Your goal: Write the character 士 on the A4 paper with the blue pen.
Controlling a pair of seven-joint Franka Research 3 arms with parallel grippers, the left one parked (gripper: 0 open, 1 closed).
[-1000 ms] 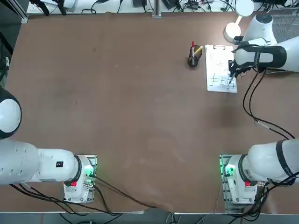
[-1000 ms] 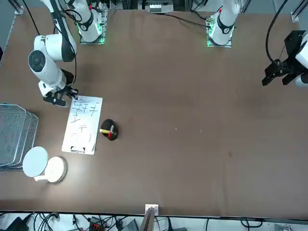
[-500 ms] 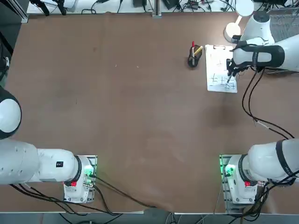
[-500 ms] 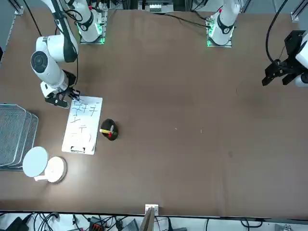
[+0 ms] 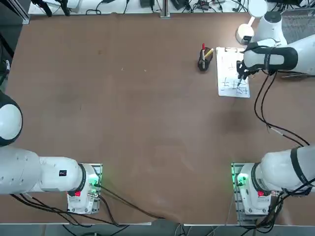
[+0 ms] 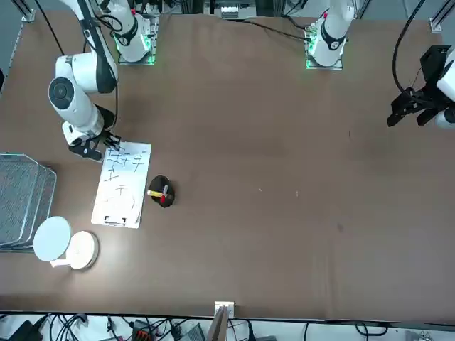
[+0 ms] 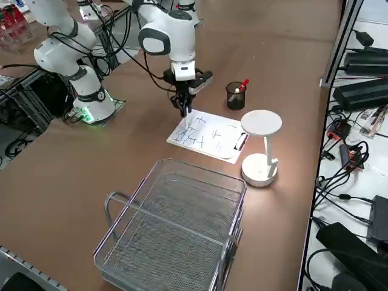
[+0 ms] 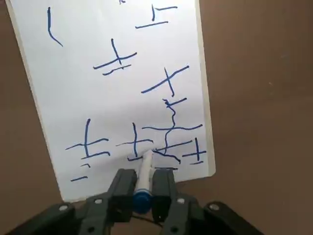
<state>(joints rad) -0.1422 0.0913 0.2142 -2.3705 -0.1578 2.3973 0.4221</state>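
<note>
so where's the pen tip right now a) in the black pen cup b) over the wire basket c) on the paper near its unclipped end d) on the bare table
c: the right gripper is shut on the pen, whose tip meets the paper among the blue strokes by the end away from the clip.

The right gripper [image 5: 239, 78] hangs over the A4 paper [image 5: 229, 73] near the table's [image 5: 123, 98] far right corner, apparently clamping the blue pen [image 5: 239, 84]; a dark pen cup [image 5: 203, 63] stands beside the sheet.
</note>
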